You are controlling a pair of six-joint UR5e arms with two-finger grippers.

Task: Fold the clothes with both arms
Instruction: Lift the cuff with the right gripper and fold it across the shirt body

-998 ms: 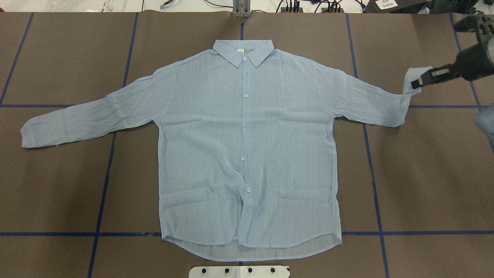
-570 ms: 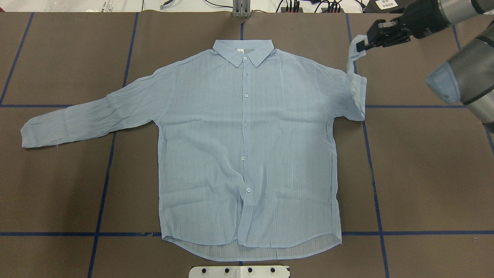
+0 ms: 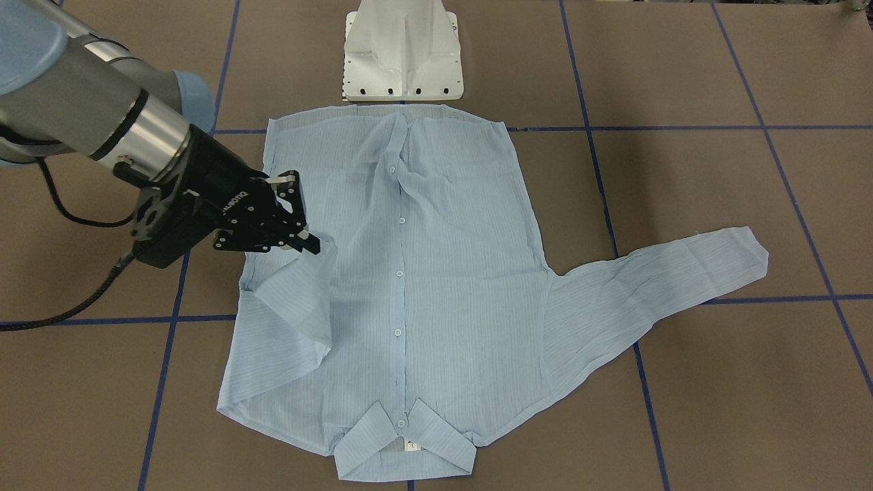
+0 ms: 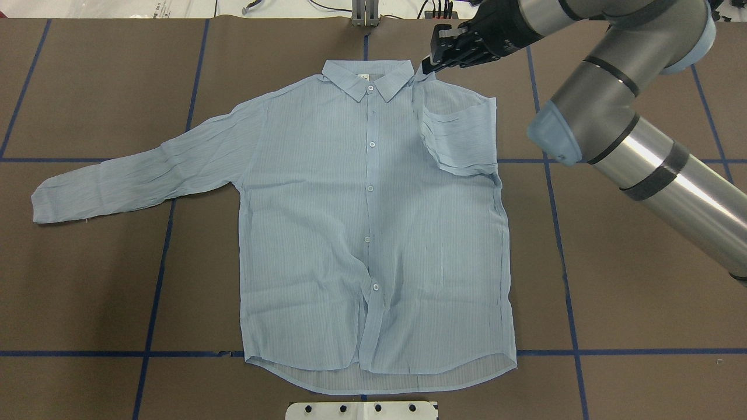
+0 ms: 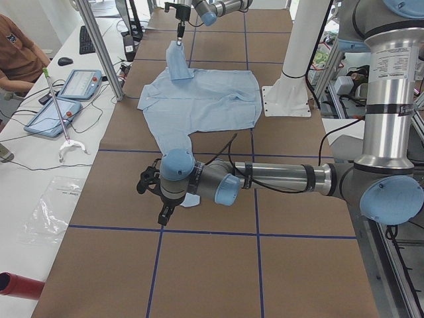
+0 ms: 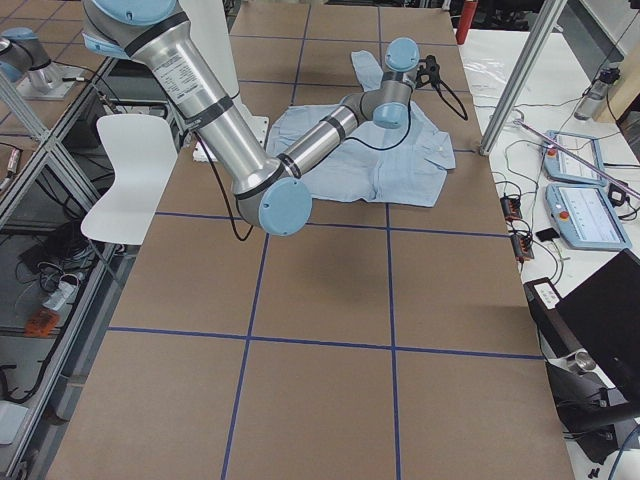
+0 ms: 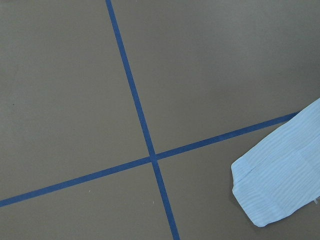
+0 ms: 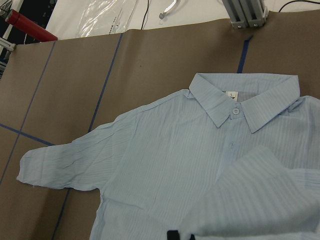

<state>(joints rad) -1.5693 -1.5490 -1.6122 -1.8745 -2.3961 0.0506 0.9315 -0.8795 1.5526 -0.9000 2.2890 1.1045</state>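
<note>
Sleeve-fold | shirt (image 4: 350,233) flat, buttons up, mid-tabletop (image 4: 642,262) | my right jaws pinch cuff (image 3: 326,247), raised near collar (image 4: 367,79) | left jaws: empty, open or closed cannot tell | judgement: lower gently, lay sleeve (image 4: 461,134) smooth across chest, then release

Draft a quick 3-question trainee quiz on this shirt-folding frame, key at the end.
1. True or false: both sleeves lie spread out flat.
2. What does the right claw grip? A the collar; B a sleeve cuff; C the bottom hem.
3. In the overhead view, on which side does the outstretched sleeve lie?
Key: 1 false, one sleeve is lifted and folded over the shirt. 2 B. 3 left.
</note>
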